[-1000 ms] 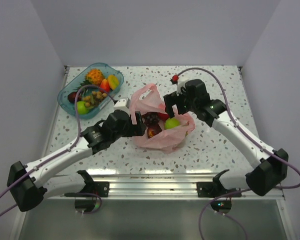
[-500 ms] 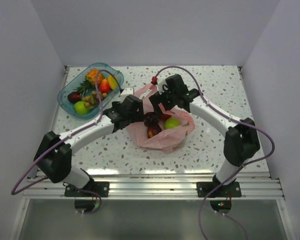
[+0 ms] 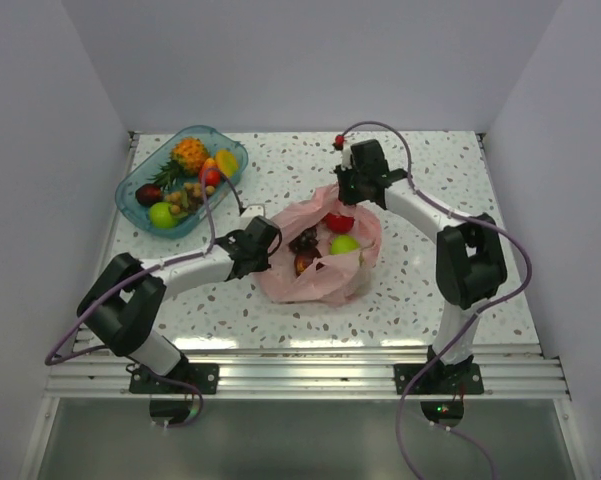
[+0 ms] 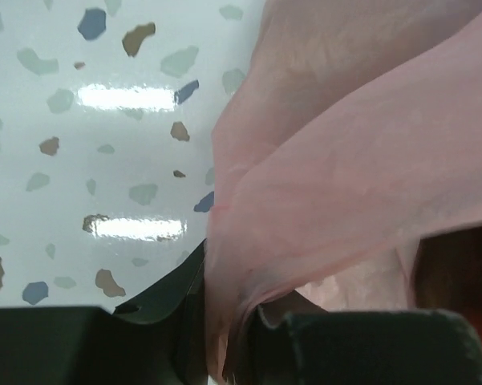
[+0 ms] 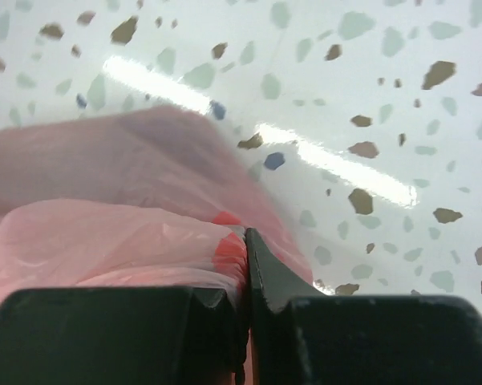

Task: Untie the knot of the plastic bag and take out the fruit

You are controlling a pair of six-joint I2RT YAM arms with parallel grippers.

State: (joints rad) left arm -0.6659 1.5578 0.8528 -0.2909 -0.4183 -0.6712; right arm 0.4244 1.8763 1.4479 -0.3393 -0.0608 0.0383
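The pale-pink plastic bag (image 3: pixel 325 278) lies mid-table with its mouth spread open. Inside it lies fruit: a lime-green apple (image 3: pixel 344 244), dark grapes (image 3: pixel 303 239) and a red piece (image 3: pixel 338 222). My left gripper (image 3: pixel 269 241) is shut on the bag's left rim, and the left wrist view shows pink film (image 4: pixel 249 208) pinched between its jaws (image 4: pixel 224 341). My right gripper (image 3: pixel 342 192) is shut on the far rim, a fold of bag (image 5: pixel 128 241) squeezed between its jaws (image 5: pixel 247 269). No knot shows in any view.
A clear blue tray (image 3: pixel 123 192) at the back left holds a small pineapple (image 3: pixel 189 153) and several other fruits. Grey walls close in the speckled table (image 3: pixel 430 290) on three sides. A metal rail runs along the near edge.
Both grippers have gone from open to shut on the bag's rim. The right one swung back to the far rim, the left one settled on the left rim, and the mouth now gapes wider.
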